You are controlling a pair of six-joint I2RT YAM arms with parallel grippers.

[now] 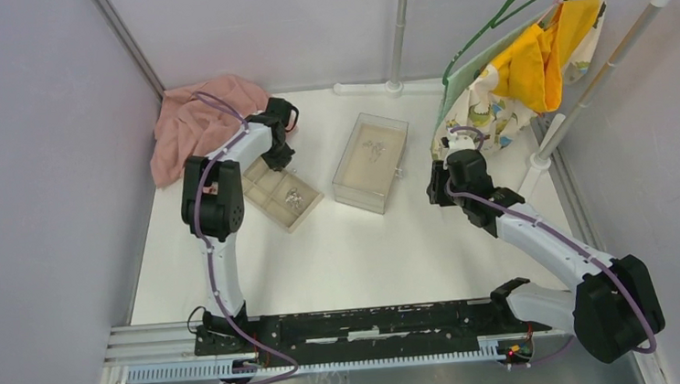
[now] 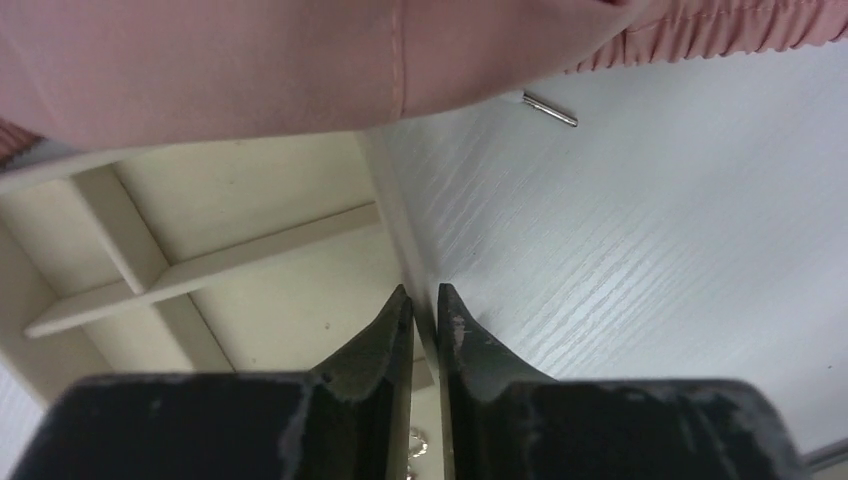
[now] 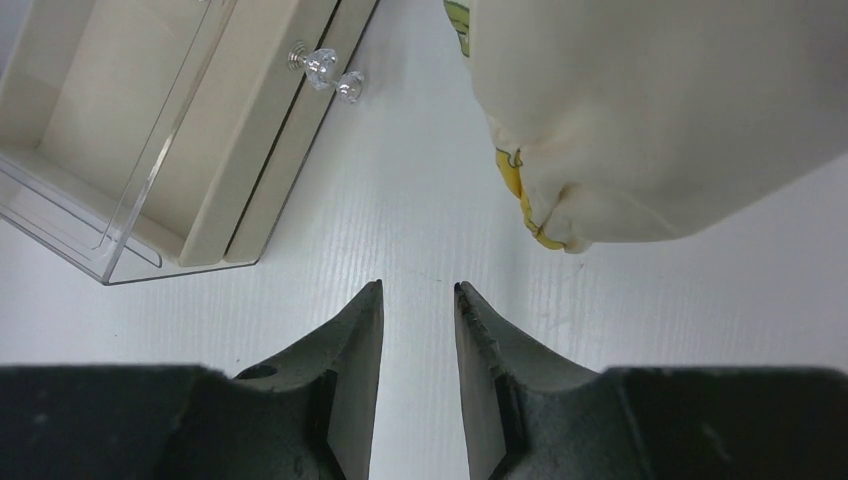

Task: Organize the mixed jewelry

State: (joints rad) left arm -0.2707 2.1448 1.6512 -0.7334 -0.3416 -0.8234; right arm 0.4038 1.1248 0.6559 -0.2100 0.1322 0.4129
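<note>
The mixed jewelry shows as a small silver cluster [image 1: 293, 197] in a compartment of the open beige tray [image 1: 263, 187], and as silver bits [image 1: 374, 146] in the clear box [image 1: 354, 183]. My left gripper [image 1: 275, 160] is shut on the tray's right wall [image 2: 395, 215], one finger inside and one outside. In the left wrist view [image 2: 420, 290] a shiny piece [image 2: 418, 445] shows low between the fingers. A thin metal pin [image 2: 550, 109] lies on the table by the pink cloth. My right gripper [image 1: 439, 177] [image 3: 418, 287] is open and empty above the table, right of the box.
A pink cloth [image 1: 193, 121] lies at the back left, draped over the tray's far end [image 2: 250, 60]. The clear box holds two beige drawers, each with a crystal knob [image 3: 322, 66]. Yellow and patterned cloth [image 1: 528, 67] hangs from a rack [image 1: 585, 90] at the back right.
</note>
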